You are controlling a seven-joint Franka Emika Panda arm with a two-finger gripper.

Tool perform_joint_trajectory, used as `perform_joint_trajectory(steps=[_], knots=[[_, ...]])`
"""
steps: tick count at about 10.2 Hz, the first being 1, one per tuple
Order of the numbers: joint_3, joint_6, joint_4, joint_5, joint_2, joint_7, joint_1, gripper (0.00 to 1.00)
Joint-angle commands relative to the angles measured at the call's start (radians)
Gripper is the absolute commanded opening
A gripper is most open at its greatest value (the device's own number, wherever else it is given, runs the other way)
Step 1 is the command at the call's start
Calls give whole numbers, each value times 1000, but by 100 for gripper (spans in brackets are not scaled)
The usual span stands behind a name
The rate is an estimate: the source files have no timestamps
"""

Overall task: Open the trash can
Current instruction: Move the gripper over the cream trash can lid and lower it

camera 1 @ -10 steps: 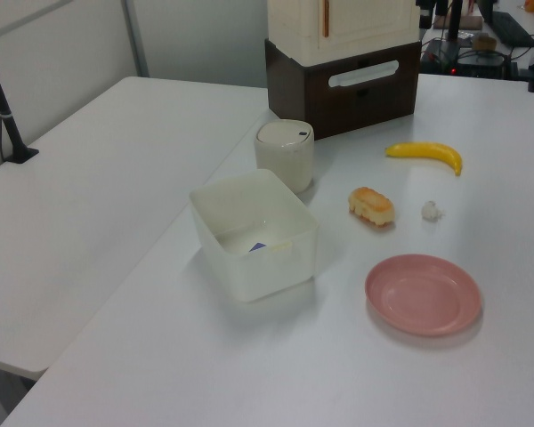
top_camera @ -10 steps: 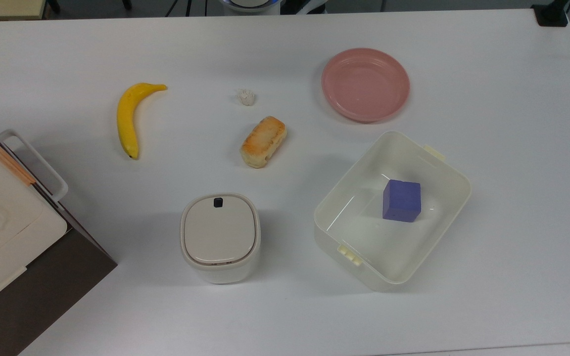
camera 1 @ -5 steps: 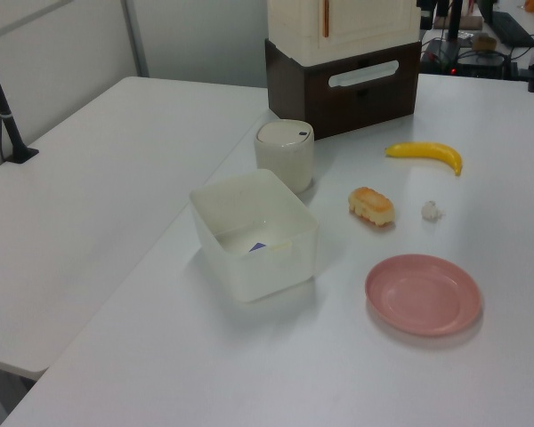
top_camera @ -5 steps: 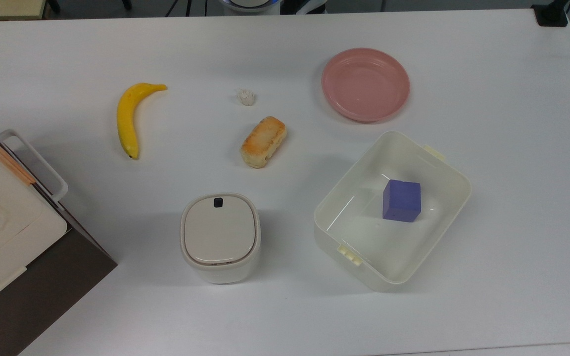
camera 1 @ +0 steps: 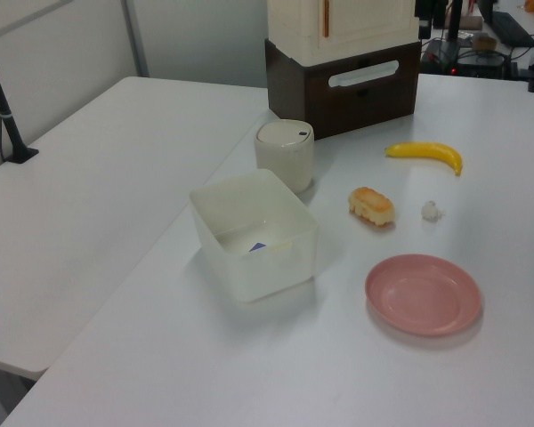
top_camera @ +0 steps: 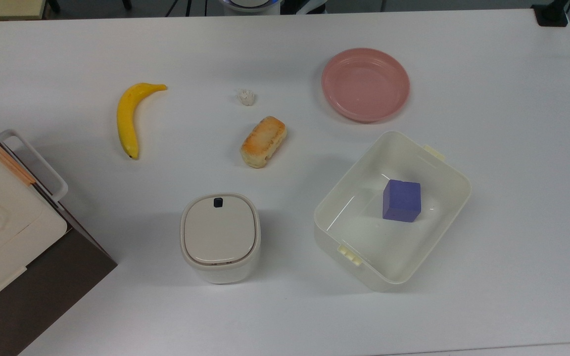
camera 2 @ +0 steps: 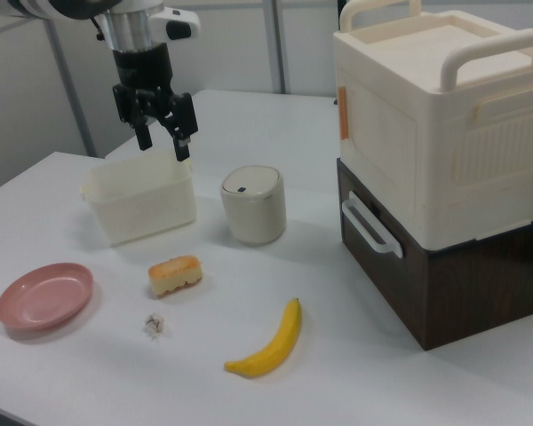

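The trash can (top_camera: 219, 237) is a small cream-white bin with a beige lid lying flat and shut, and a black button (top_camera: 218, 201) near the lid's edge. It stands on the white table (top_camera: 512, 148), also seen as the trash can (camera 1: 284, 153) in the left view and the trash can (camera 2: 253, 204) in the right view. In the right view my gripper (camera 2: 164, 144) hangs in the air, up and to the left of the bin and apart from it. Its black fingers (camera 2: 145, 138) are spread open with nothing between them.
A lidless cream tub (top_camera: 443, 168) holding a purple cube (top_camera: 402, 200) sits at the bin's right in the top view. A bread roll (top_camera: 263, 142), banana (top_camera: 129, 118), small white crumpled lump (top_camera: 247, 97) and pink plate (top_camera: 365, 84) lie beyond. A big white-and-brown appliance (top_camera: 13, 237) stands left.
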Motion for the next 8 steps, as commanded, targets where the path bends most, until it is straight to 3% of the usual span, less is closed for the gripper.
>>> perform_joint_trajectory(steps=[1, 2, 6, 8], knots=[[1, -17, -15, -5, 17, -18, 26, 34], [1, -6, -11, 6, 30, -9, 30, 0], [1, 32, -9, 37, 34, -10, 25, 0], [1, 145, -14, 64, 45, -7, 27, 0]])
